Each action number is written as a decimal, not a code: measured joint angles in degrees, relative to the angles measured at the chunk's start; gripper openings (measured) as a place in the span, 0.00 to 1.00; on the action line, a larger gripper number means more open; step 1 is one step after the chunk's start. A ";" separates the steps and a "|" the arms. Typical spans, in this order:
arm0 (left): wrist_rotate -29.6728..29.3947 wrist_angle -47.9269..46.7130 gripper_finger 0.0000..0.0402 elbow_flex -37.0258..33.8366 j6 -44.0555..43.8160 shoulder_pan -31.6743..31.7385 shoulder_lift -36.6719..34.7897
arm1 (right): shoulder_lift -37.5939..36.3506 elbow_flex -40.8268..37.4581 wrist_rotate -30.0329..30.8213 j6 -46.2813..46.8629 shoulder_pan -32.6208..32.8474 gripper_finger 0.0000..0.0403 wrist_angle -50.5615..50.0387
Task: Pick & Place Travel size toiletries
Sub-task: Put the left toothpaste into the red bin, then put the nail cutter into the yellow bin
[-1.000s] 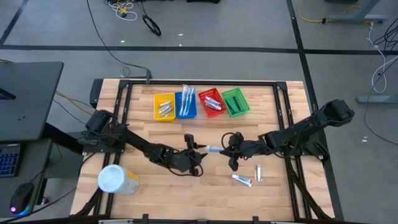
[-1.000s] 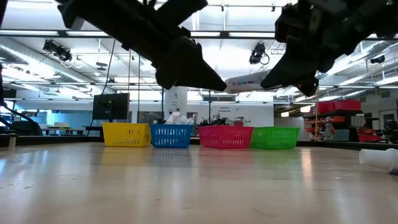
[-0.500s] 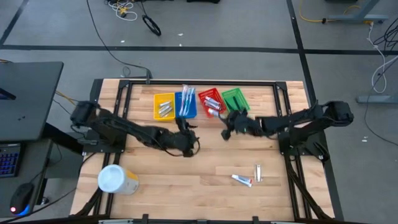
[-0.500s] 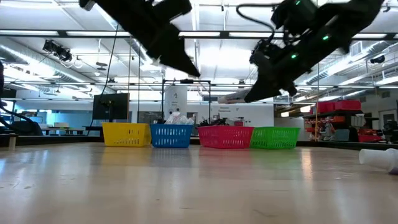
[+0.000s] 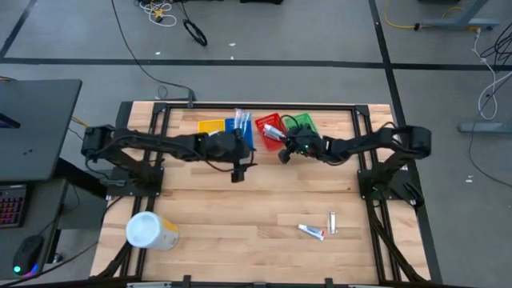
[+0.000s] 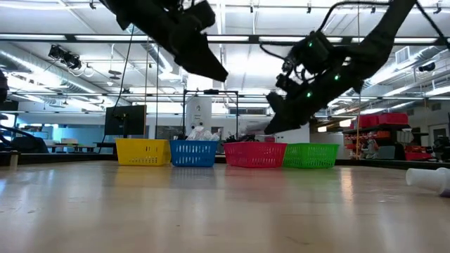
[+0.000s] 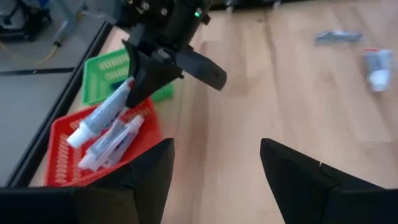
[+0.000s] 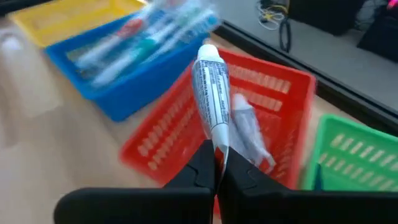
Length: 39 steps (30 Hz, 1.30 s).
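Right gripper (image 8: 214, 163) pinching white tube (image 8: 210, 93), hanging over red basket (image 8: 283, 87). Left gripper (image 7: 214, 165) hovering wide open, holding nothing. Baskets partly filling; tube (image 5: 311, 231) and nail clipper lying loose on table (image 5: 240, 240), awaiting sorting.

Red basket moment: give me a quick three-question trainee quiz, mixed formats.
1. True or false: the right claw is shut on a white tube above the red basket.
2. Which basket holds the toothbrushes? A yellow, B blue, C green.
3. Fill in: the left claw is ____ and holds nothing.

Key: 1 true; 2 B, the blue basket; 3 open.
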 joint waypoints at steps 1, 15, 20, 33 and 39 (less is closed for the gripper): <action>-0.01 0.12 0.62 -0.01 0.16 0.53 0.39 | 1.28 0.02 0.03 0.00 -0.39 0.01 1.27; 0.12 3.40 0.62 -0.10 0.37 1.83 2.12 | 4.87 0.02 -0.69 -1.02 -3.76 0.16 2.65; 0.10 3.25 0.62 -0.10 0.35 1.81 2.12 | 4.87 0.02 -2.42 -1.02 -4.11 0.22 2.94; 0.10 3.12 0.62 -0.10 -2.30 -0.54 2.12 | -10.74 0.11 -4.96 -1.29 3.14 0.29 -14.68; 0.11 3.17 0.62 -0.10 -2.42 -2.93 2.12 | -19.77 0.11 -4.48 3.44 10.98 0.29 -29.52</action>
